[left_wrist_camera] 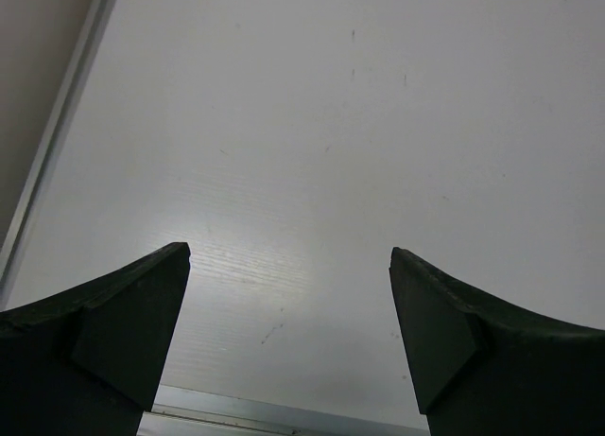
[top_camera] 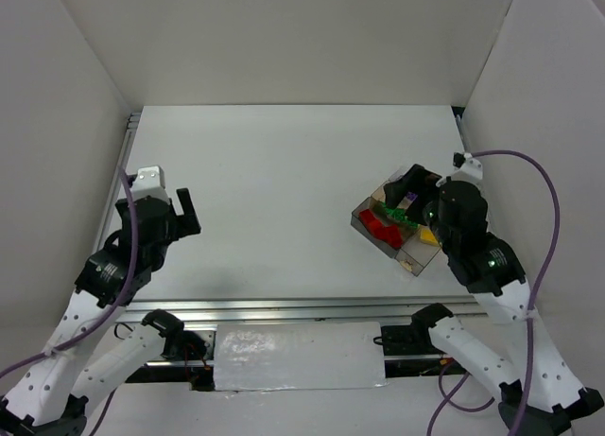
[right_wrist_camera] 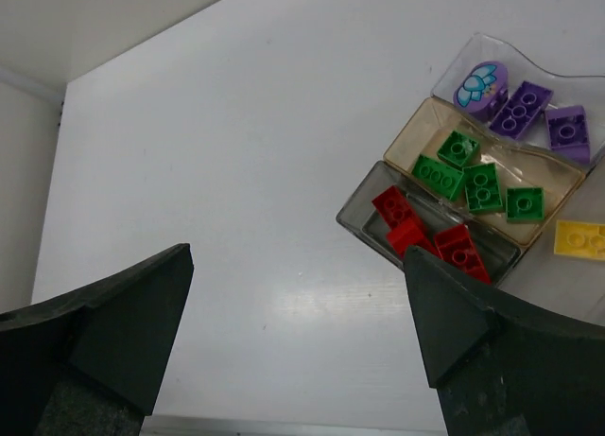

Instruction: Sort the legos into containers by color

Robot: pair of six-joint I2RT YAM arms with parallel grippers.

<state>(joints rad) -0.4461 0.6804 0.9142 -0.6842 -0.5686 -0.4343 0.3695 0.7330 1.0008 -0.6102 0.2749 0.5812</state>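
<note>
Top view: fixed above and behind both arms, looking down on the whole table from far off
Left wrist view: just behind its fingers, close over bare table ahead
Right wrist view: behind its fingers, higher up, box ahead-right of them
Shared: top and right wrist views both show the box

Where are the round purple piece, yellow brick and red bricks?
round purple piece point(right_wrist_camera: 480, 84): right wrist view, printed top face.
yellow brick point(right_wrist_camera: 579, 238): right wrist view, top face.
red bricks point(right_wrist_camera: 460, 250): right wrist view, rightmost brick's top.
</note>
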